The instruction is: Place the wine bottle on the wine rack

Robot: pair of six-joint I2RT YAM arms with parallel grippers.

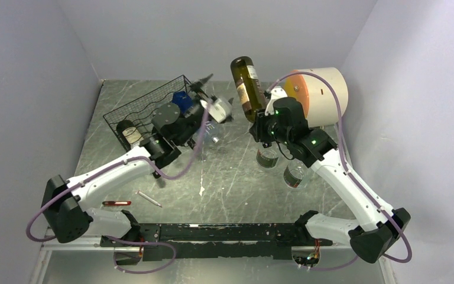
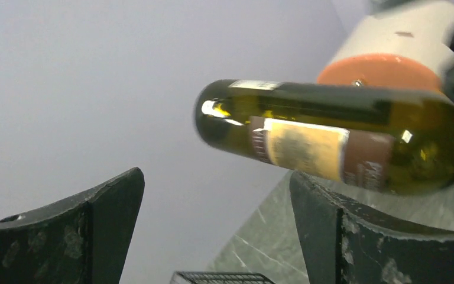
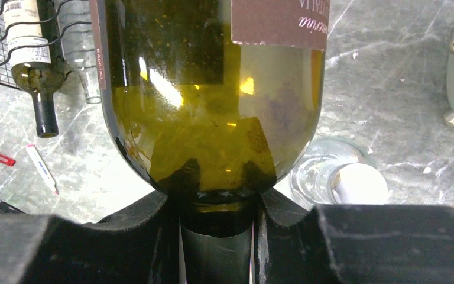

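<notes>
Grey marbled table [image 1: 236,189] and pale walls bound the work area. The wine rack [image 1: 145,112] stands at the far left of the table and serves as my reference. My right gripper [image 3: 216,236] is pressed together on the wine bottle [image 1: 247,83], pinching it where the neck meets the shoulder. The bottle is therefore in the air to the right of the rack, well apart from it, with its base raised and its neck down. My left gripper [image 2: 216,177] is spread wide and holds nothing; it sits just beside the rack's right end, facing the raised bottle. One dark bottle [image 1: 131,134] already lies in the rack at its near-left end, neck sticking out of the near side. I judge the step in hand to be the carry to the rack, followed by laying the bottle in a free trough. To do it well, I should first tip the bottle toward level and line its long axis up with the stored bottle. I should then travel slowly, because a grip at the neck alone leaves the heavy body free to swing. My left arm stands between bottle and rack, so it must either move aside or steady the body. The glass jars [image 1: 295,176] on the table right of the rack lie under the path; I should pass above them. I should release only once the body rests in the trough.
</notes>
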